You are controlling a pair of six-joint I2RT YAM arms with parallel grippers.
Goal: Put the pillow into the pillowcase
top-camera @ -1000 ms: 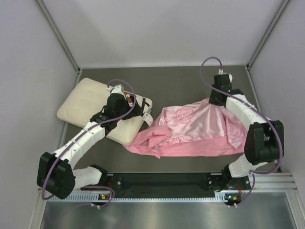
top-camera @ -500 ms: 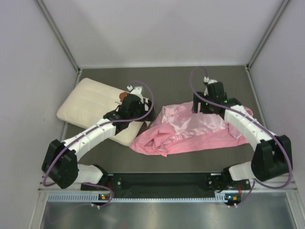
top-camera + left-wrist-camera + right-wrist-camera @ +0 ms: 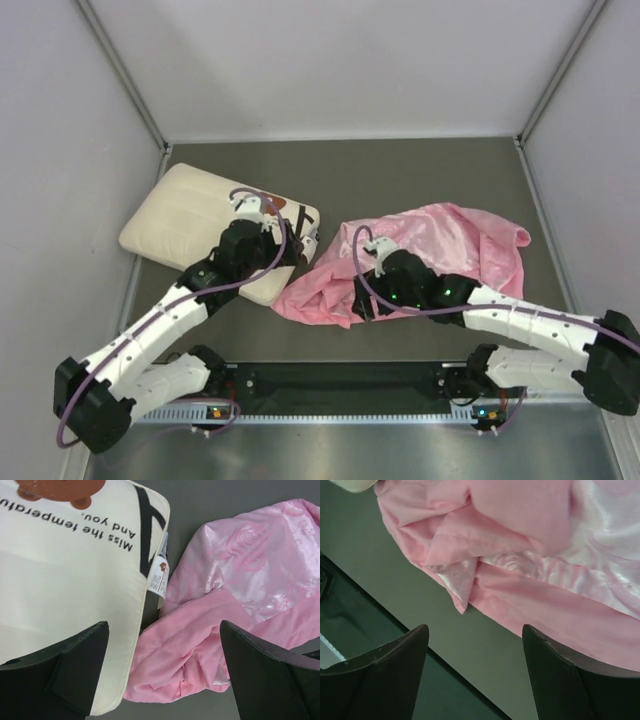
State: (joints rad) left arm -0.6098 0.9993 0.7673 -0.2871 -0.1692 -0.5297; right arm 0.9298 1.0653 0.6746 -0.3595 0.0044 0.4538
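The left claw [image 3: 162, 630] hangs released, jaws wide with nothing between them, over the tagged end of the cream-white quilted rectangular pillow [image 3: 185, 215]. The right claw [image 3: 475, 630] is likewise spread and empty above the near edge of the crumpled, shiny pink satin pillowcase [image 3: 450, 240].

The pillow lies flat at the left of the dark table [image 3: 400, 165]. Its near corner touches the pillowcase, which is heaped at centre-right.

The case's mouth is not evident among the folds. A pinch here could catch both layers and shut the opening, and slick satin may slide free of the pads.

The pillow shows a brown cartoon bear, black lettering and a small tag. The case shows a rose pattern above and plain pink folds below.
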